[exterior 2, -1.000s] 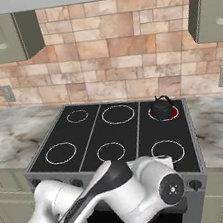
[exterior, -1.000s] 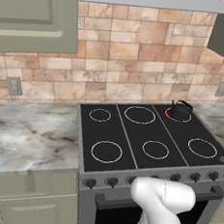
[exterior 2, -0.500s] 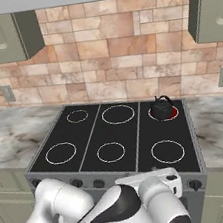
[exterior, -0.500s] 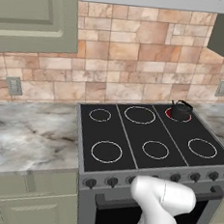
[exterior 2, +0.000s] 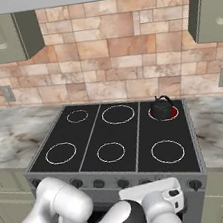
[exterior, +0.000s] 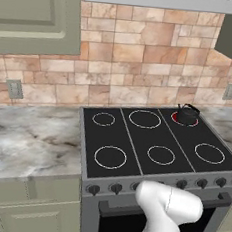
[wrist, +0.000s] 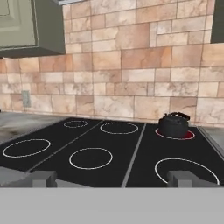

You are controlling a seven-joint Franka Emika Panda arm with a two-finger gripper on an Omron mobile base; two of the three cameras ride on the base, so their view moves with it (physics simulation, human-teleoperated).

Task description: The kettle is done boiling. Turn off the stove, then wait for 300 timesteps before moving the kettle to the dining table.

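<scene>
Jaws spread wide on my gripper [wrist: 111, 178], holding nothing, low at the stove [wrist: 131, 153] front. I log the kettle [wrist: 174, 125] at two o'clock, on the glowing red back-right burner [wrist: 188, 135].

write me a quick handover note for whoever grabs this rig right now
Gripper: open, empty, low at the front edge of the stove, looking across the top.
Kettle: on the rear right burner, whose ring glows red, so the stove looks on.
Knobs: in a row along the stove front, none touched.
Done: nothing yet.
Left: turn off the rear right burner, wait out the pause, then carry the kettle to the dining table.
</scene>
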